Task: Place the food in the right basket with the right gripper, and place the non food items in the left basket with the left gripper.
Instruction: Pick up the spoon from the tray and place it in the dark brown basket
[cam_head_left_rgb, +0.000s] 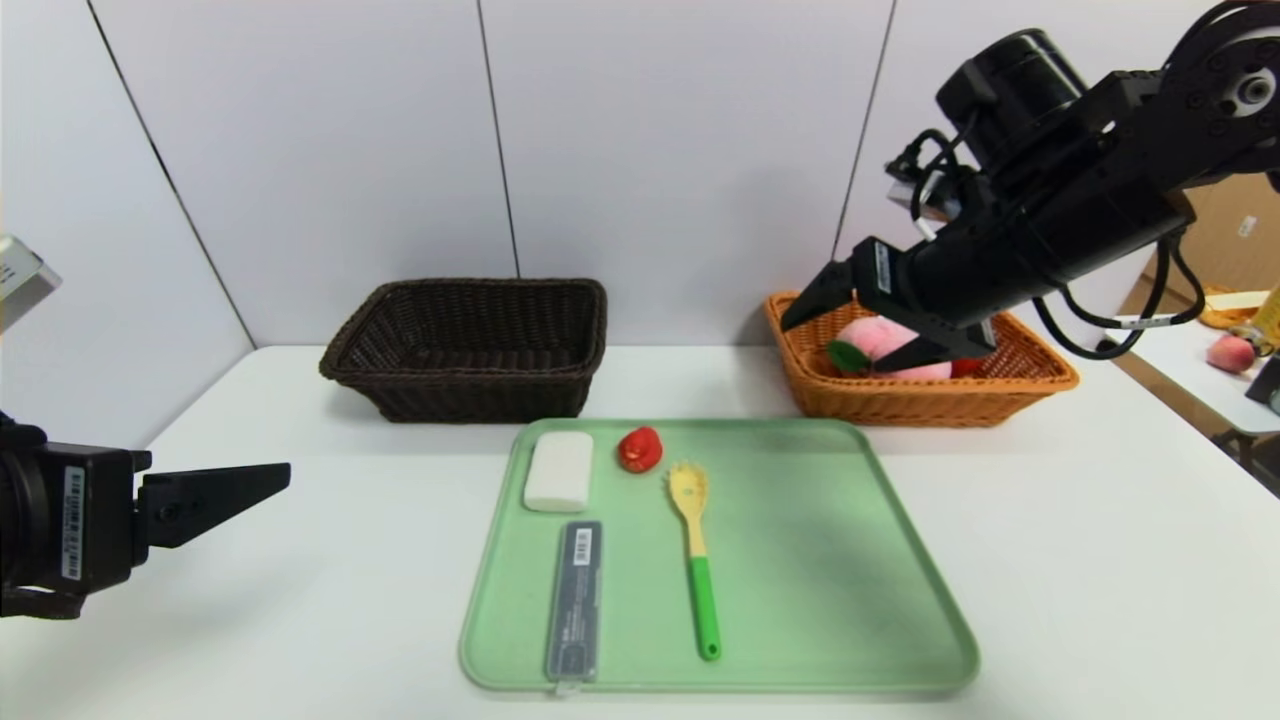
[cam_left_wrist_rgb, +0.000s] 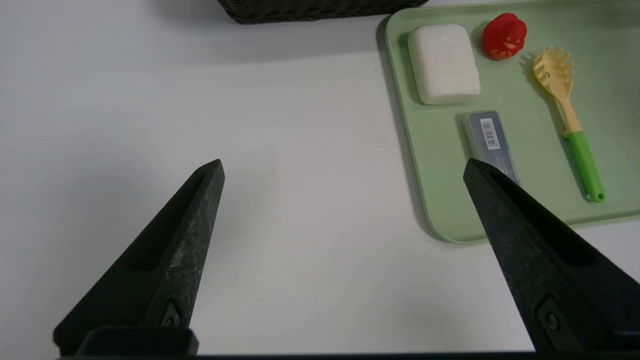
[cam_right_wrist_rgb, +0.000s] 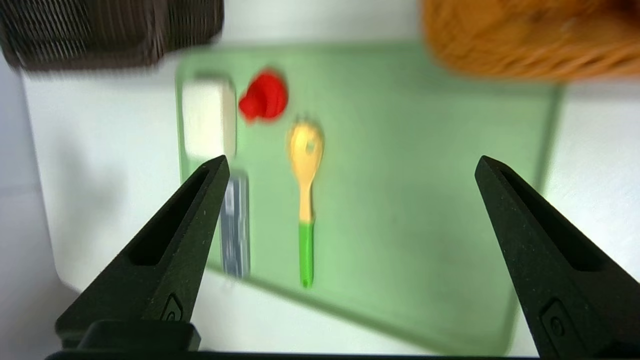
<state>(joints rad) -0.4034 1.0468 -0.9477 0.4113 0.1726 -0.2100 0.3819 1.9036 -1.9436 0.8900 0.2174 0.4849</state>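
My right gripper (cam_head_left_rgb: 835, 345) hangs open and empty over the front left of the orange-tan basket (cam_head_left_rgb: 1040, 385). In the basket lies the pink peach (cam_head_left_rgb: 895, 340); the apple (cam_head_left_rgb: 968, 367) shows only as a red edge beside it. On the green tray (cam_head_left_rgb: 820, 560) lie the small red toy duck, the white block (cam_head_left_rgb: 559, 471), the grey case (cam_head_left_rgb: 577, 598) and the yellow fork (cam_head_left_rgb: 693, 545). My left gripper (cam_left_wrist_rgb: 342, 167) is open and empty, over the table left of the tray. The dark brown basket (cam_head_left_rgb: 470, 345) stands empty at the back.
The tray's right half is bare. A side table (cam_head_left_rgb: 1190, 370) at the far right carries another peach-like fruit (cam_head_left_rgb: 1230, 352). A white wall stands close behind both baskets.
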